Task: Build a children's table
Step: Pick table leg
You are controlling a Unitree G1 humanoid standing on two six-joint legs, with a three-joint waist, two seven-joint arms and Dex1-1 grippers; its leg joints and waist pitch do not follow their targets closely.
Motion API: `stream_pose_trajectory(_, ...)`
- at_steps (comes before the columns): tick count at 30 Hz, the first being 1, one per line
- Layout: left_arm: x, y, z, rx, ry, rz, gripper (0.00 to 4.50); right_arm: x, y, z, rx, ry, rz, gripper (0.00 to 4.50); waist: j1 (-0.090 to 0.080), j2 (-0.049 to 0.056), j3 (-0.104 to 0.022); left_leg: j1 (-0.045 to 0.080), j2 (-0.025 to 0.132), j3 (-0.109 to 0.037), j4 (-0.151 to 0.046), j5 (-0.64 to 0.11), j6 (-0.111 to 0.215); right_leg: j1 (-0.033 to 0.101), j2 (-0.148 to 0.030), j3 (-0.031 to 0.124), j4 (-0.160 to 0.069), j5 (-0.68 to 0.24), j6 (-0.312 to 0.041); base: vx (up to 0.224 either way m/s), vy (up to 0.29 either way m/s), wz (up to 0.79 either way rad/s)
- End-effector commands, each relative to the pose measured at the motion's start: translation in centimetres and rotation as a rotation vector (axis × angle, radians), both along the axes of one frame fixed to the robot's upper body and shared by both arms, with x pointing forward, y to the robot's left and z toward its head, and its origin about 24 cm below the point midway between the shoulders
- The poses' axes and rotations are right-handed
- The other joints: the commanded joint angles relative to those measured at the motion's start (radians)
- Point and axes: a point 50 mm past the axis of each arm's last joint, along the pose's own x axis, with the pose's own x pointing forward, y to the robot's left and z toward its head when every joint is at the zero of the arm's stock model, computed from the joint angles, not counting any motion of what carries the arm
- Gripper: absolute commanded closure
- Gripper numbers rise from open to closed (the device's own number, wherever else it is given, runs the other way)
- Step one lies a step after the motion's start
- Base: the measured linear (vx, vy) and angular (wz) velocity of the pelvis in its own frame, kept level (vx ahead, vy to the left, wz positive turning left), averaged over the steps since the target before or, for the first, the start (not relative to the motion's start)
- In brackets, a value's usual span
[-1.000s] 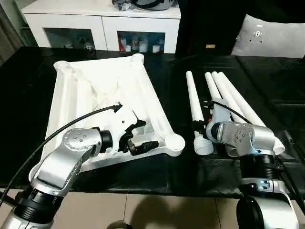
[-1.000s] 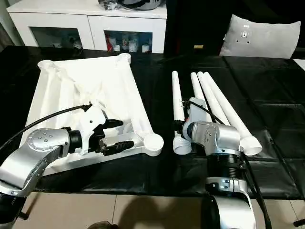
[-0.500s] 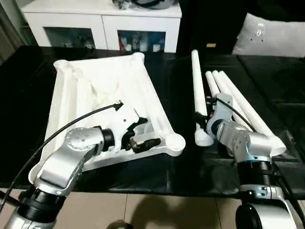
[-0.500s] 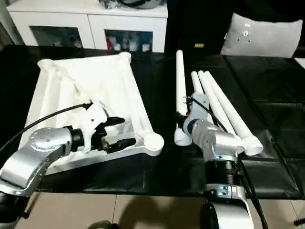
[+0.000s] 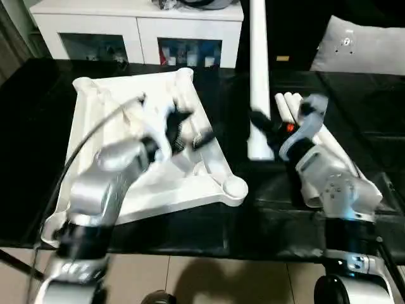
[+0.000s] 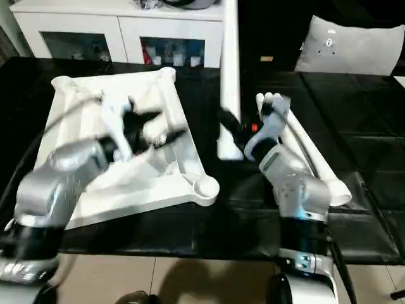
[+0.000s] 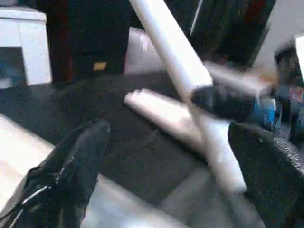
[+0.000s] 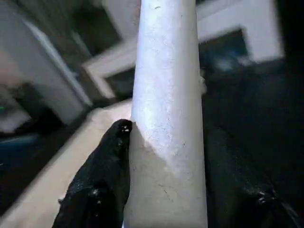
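Note:
The children's table top (image 5: 107, 120) lies upside down on the left, ribbed underside up, with one corner socket (image 5: 234, 188) nearest me. My left gripper (image 5: 193, 130) hovers over the top's right half, open and empty, fingers (image 7: 71, 161) spread wide. My right gripper (image 5: 262, 123) is shut on one white leg (image 5: 258, 69), holding it nearly upright just right of the table top. Black fingers (image 8: 102, 180) press both sides of that leg (image 8: 166, 85). More legs (image 5: 294, 104) lie on the black surface behind the right arm.
A white cabinet with glass doors (image 5: 136, 31) stands behind the table. A grey cushion (image 5: 367, 47) sits at the back right. The black cover (image 5: 38, 126) ends at the front edge near my body.
My right gripper has lifted the leg off the surface and swung it from lying flat to nearly upright. My left arm has risen from the top's near corner toward its middle.

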Motion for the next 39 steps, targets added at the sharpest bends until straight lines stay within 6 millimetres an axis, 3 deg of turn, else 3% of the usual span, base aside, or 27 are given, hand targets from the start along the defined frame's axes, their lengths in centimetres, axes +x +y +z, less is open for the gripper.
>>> stream_pose_trajectory(1,0.5,0.1,1.2,-0.099,0.02,0.011,0.0,-0.3,-0.6,1.1,0.042,-0.071,0.03,2.62,0.003,-0.003,-0.07,0.03,0.064,-0.02,-0.055,-0.045,0.029,0.043,-0.091,0.034,-0.062,0.212,-0.257,0.0,0.0,0.0)
stream_pose_trajectory(5,1.3,-0.9,3.0,-0.276,0.058,-0.006,0.0,-0.9,-0.9,1.8,0.128,-0.13,0.118,2.62,0.004,-0.006,-0.068,0.029,0.062,-0.018,-0.054,-0.061,0.036,0.044,-0.092,0.034,-0.067,0.16,-0.262,0.0,0.0,0.0)
stream_pose_trajectory(11,1.0,-2.1,3.8,-0.394,0.119,-0.093,0.0,-1.9,-0.4,2.2,0.205,-0.169,0.239,2.62,0.007,-0.009,-0.067,0.028,0.063,-0.019,-0.054,-0.053,0.055,0.042,-0.092,0.033,-0.072,0.119,-0.259,0.0,0.0,0.0)
stream_pose_trajectory(12,0.7,-2.6,4.0,-0.42,0.126,-0.126,0.0,-2.4,-0.1,2.2,0.221,-0.176,0.288,2.62,0.009,-0.021,-0.067,0.025,0.063,-0.019,-0.055,-0.045,0.062,0.044,-0.094,0.033,-0.071,0.118,-0.257,0.0,0.0,0.0)
stream_pose_trajectory(13,0.5,-2.8,4.2,-0.437,0.13,-0.142,0.0,-2.6,0.1,2.1,0.221,-0.176,0.304,2.62,0.011,-0.016,-0.067,0.026,0.064,-0.019,-0.054,-0.044,0.064,0.04,-0.095,0.033,-0.073,0.111,-0.259,0.0,0.0,0.0)
stream_pose_trajectory(19,0.1,-3.6,4.7,-0.458,0.148,-0.192,0.0,-3.3,1.0,2.0,0.217,-0.18,0.384,2.62,0.014,-0.02,-0.064,0.027,0.065,-0.02,-0.056,-0.053,0.056,0.04,-0.095,0.034,-0.076,0.093,-0.25,0.0,0.0,0.0)
stream_pose_trajectory(25,0.0,-4.2,4.8,-0.44,0.133,-0.213,0.0,-3.8,1.7,1.9,0.209,-0.184,0.443,2.62,0.019,-0.018,-0.063,0.028,0.066,-0.021,-0.059,-0.059,0.043,0.037,-0.095,0.035,-0.079,0.072,-0.228,0.0,0.0,0.0)
stream_pose_trajectory(31,0.4,-4.3,4.7,-0.378,0.089,-0.128,0.0,-3.8,2.4,1.4,0.066,-0.197,0.423,2.62,0.021,-0.018,-0.062,0.028,0.068,-0.023,-0.062,-0.068,0.019,0.037,-0.097,0.035,-0.082,0.065,-0.2,0.0,0.0,0.0)
stream_pose_trajectory(36,0.8,-4.9,4.6,-0.316,0.029,0.005,0.4,-2.2,3.5,0.9,-0.143,-0.262,0.231,2.62,0.016,-0.013,-0.062,0.028,0.069,-0.024,-0.063,-0.091,-0.001,0.032,-0.098,0.037,-0.083,0.049,-0.194,0.0,0.0,0.0)
stream_pose_trajectory(39,1.3,-5.0,4.4,-0.309,0.017,0.126,0.64,-1.6,3.9,1.2,-0.182,-0.333,0.142,2.62,0.012,-0.015,-0.063,0.027,0.07,-0.024,-0.063,-0.091,-0.004,0.035,-0.098,0.037,-0.08,0.08,-0.2,0.0,0.0,0.0)
